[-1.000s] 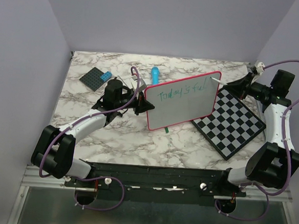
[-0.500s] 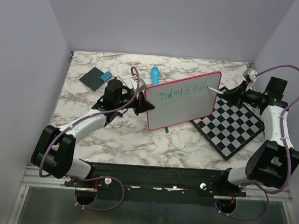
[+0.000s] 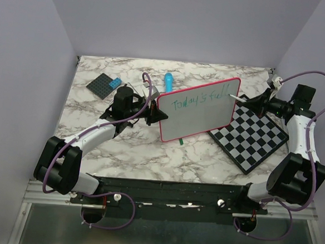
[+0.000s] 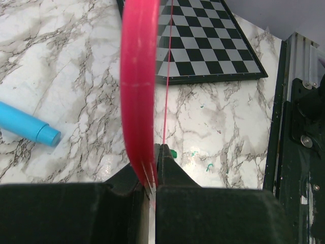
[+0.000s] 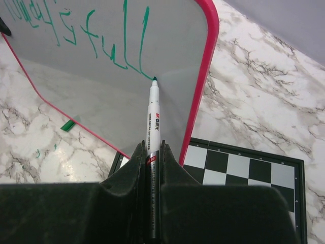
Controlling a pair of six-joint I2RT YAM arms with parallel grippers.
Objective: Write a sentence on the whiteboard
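Observation:
The whiteboard (image 3: pixel 199 110), white with a pink-red rim, is held tilted above the table. My left gripper (image 3: pixel 155 111) is shut on its left edge; the rim (image 4: pixel 138 76) runs edge-on between the jaws in the left wrist view. The sentence (image 3: pixel 200 99) reads "Today's full" in green on one line; it also shows in the right wrist view (image 5: pixel 101 38). My right gripper (image 3: pixel 260 102) is shut on a white marker (image 5: pixel 152 122). The marker's green tip (image 5: pixel 154 79) touches the whiteboard (image 5: pixel 167 46) just below the last "l".
A black-and-white chessboard (image 3: pixel 253 137) lies under the whiteboard's right part. A blue round-headed object and a dark grey plate with a blue brick (image 3: pixel 105 85) lie at the back. A green cap (image 3: pixel 182 139) sits below the whiteboard.
My right gripper moved the marker down along the board's surface. A second "l" was added, turning "ful" into "full". The left arm has not moved.

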